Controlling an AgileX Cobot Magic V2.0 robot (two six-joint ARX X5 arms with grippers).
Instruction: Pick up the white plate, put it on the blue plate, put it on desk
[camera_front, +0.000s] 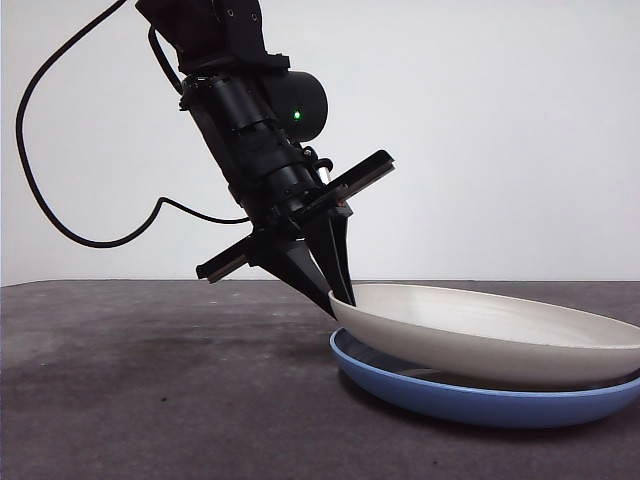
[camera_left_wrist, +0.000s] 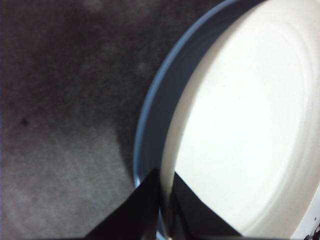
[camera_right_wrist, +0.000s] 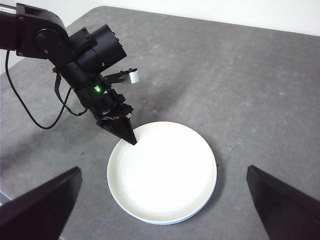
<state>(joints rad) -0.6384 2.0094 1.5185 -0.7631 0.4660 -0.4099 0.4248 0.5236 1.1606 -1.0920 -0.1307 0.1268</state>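
The white plate (camera_front: 500, 335) lies on top of the blue plate (camera_front: 470, 400), which sits on the desk (camera_front: 150, 380). The white plate's left edge is raised a little, leaving a gap above the blue rim. My left gripper (camera_front: 340, 295) comes down at a slant and is shut on that raised rim; in the left wrist view its jaws (camera_left_wrist: 165, 185) pinch the white plate (camera_left_wrist: 240, 125) just inside the blue plate (camera_left_wrist: 155, 110). My right gripper (camera_right_wrist: 164, 170) hangs open high over the white plate (camera_right_wrist: 162, 172), apart from it. The blue plate's near side and part of its inside show beneath.
A black cable (camera_front: 60, 220) loops from the left arm down toward the desk at the far left. The grey desk (camera_right_wrist: 260, 100) stretches around the stacked plates, with its edge at the far left corner.
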